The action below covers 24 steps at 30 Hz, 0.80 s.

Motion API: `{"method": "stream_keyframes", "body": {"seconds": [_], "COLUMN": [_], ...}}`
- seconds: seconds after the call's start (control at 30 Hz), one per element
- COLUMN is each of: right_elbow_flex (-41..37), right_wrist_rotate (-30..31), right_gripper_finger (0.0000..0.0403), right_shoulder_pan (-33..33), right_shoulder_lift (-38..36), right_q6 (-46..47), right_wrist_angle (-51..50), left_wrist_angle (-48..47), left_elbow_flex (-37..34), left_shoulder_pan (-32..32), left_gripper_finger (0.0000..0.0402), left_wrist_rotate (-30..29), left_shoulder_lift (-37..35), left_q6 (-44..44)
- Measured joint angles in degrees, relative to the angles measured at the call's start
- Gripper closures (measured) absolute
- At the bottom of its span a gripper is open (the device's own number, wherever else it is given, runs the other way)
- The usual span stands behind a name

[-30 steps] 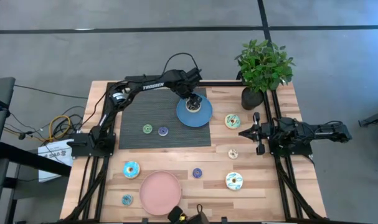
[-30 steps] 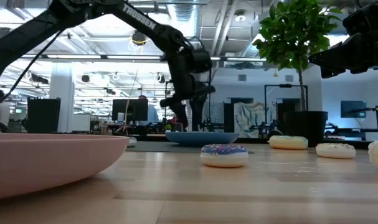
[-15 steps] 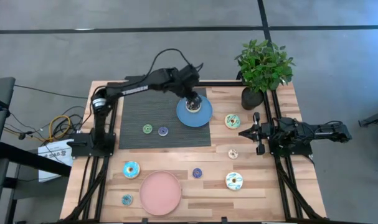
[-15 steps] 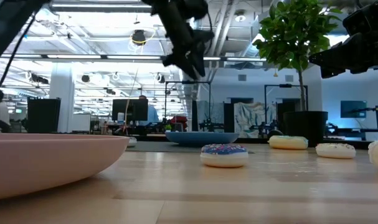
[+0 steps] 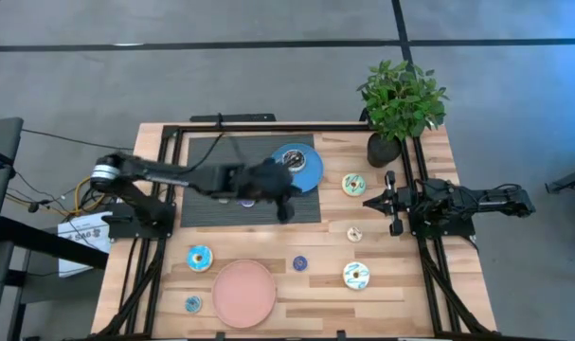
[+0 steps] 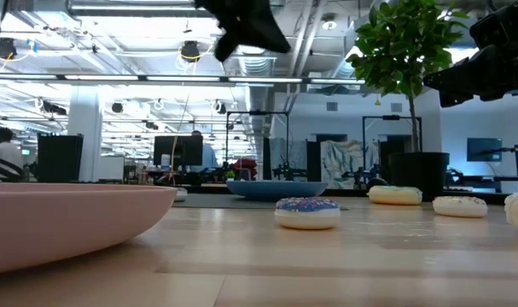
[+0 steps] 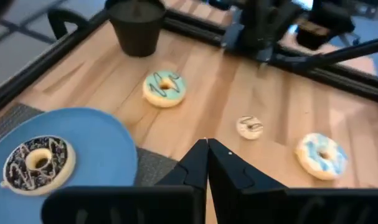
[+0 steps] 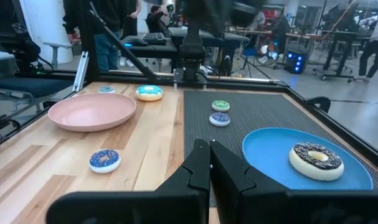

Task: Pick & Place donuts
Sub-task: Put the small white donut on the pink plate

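The dark brown donut (image 5: 292, 159) lies flat on the blue plate (image 5: 311, 170); it also shows in the left wrist view (image 7: 38, 160) and the right wrist view (image 8: 316, 160). My left gripper (image 5: 285, 206) is shut and empty, high over the dark mat's near right part, near the plate (image 7: 207, 144). My right gripper (image 5: 389, 202) waits shut at the table's right (image 8: 209, 149). Other donuts lie flat on the table: mint green, tan (image 5: 354, 233), white-and-blue, blue (image 5: 299, 263), cyan (image 5: 199, 257), small cyan (image 5: 192, 303). The green (image 8: 220, 105) and purple (image 8: 219, 118) donuts lie on the mat.
A pink plate (image 5: 244, 294) sits at the near edge. A potted plant (image 5: 401, 104) stands at the far right corner. A dark ribbed mat (image 5: 202, 204) covers the far middle. Black frame rails (image 5: 424, 256) run along the table's sides. People show in the room beyond.
My left gripper has risen from the blue plate and swung toward the table's near edge, over the mat; the arm now reaches in high from the left. The dark brown donut stays on the plate.
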Motion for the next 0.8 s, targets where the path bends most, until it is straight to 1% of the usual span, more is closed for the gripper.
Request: {"method": "stream_keyframes", "body": {"seconds": [0.1,0.17,0.23,0.37,0.47,0.57,0.67,0.8], "right_elbow_flex": [0.00,0.00,0.00,0.00,0.00,0.02,0.02,0.04], "right_wrist_rotate": [0.06,0.22,0.56,3.10,4.63,6.54,6.95,7.01], "right_gripper_finger": [0.0403,0.0403,0.0403,0.0403,0.0403,0.0403,0.0403,0.0403], "right_shoulder_pan": [-0.06,-0.16,-0.18,-0.39,-0.78,-1.36,-1.88,-2.31], "right_shoulder_lift": [0.01,0.02,0.02,0.02,0.02,0.00,0.00,-0.02], "right_q6": [0.00,0.00,0.00,0.00,0.00,0.00,0.02,0.02], "right_wrist_angle": [0.02,0.04,0.07,0.31,0.47,0.59,0.57,0.68], "left_wrist_angle": [-1.21,-2.24,-3.69,-5.65,-4.37,-0.13,5.01,12.85], "left_elbow_flex": [-3.70,-4.90,-4.90,-5.07,-8.31,-13.97,-20.75,-28.14], "left_shoulder_pan": [-3.86,-5.82,-7.01,-7.89,-8.23,-8.65,-9.74,-11.99], "left_gripper_finger": [0.0401,0.0401,0.0400,0.0401,0.0401,0.0401,0.0401,0.0401], "left_wrist_rotate": [-5.34,-6.73,-6.83,-6.71,-7.23,-7.29,-7.77,-7.81], "left_shoulder_lift": [-2.97,-3.99,-4.41,-4.45,-5.44,-8.34,-12.16,-18.17], "left_q6": [2.12,4.88,6.70,8.65,10.81,7.73,4.85,6.66]}}
